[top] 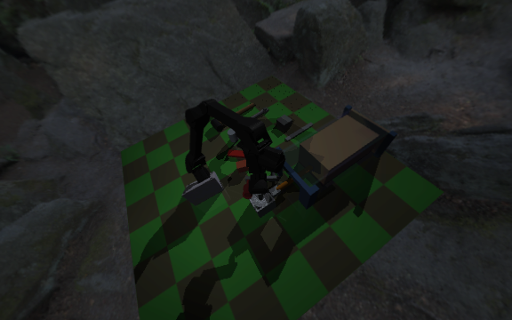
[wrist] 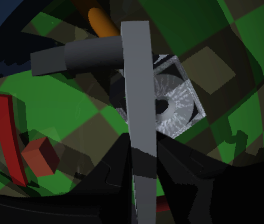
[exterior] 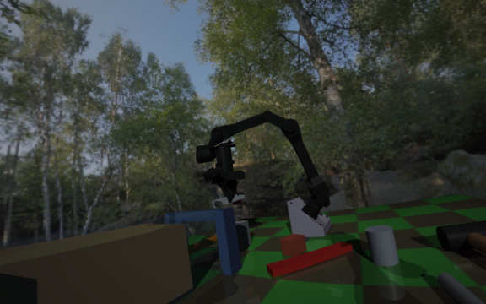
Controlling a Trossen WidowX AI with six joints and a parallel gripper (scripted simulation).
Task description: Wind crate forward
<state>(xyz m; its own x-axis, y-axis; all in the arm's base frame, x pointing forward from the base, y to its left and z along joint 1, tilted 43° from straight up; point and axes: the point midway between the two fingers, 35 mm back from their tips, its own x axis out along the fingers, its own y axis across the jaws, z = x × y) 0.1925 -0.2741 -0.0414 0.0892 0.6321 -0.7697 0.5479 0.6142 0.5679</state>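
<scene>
My gripper [top: 260,188] [exterior: 231,198] [wrist: 139,137] is shut on the winch handle [exterior: 221,202] [wrist: 139,75], a grey bar with a round shank and square key standing out to the left in the wrist view. A bit of its red knob [wrist: 162,203] shows behind the fingers. The grey winch [top: 261,203] [exterior: 244,234] [wrist: 175,92] is below; its round hole is uncovered, and the key is off to one side of it. An orange strap [top: 284,184] [wrist: 102,21] runs from the winch towards the tan crate [top: 347,138] [exterior: 99,262]. The crate lies flat on the blue frame [top: 300,182] [exterior: 227,241].
A red bar [exterior: 310,259] [wrist: 8,137] and an orange-red block [top: 242,165] [exterior: 293,245] [wrist: 40,157] lie near the winch. A grey cylinder [exterior: 381,246], a black-headed mallet [exterior: 468,235] and a grey rod [exterior: 458,289] lie farther off. A grey block [top: 284,122] and a long bar [top: 299,132] are beside the rack.
</scene>
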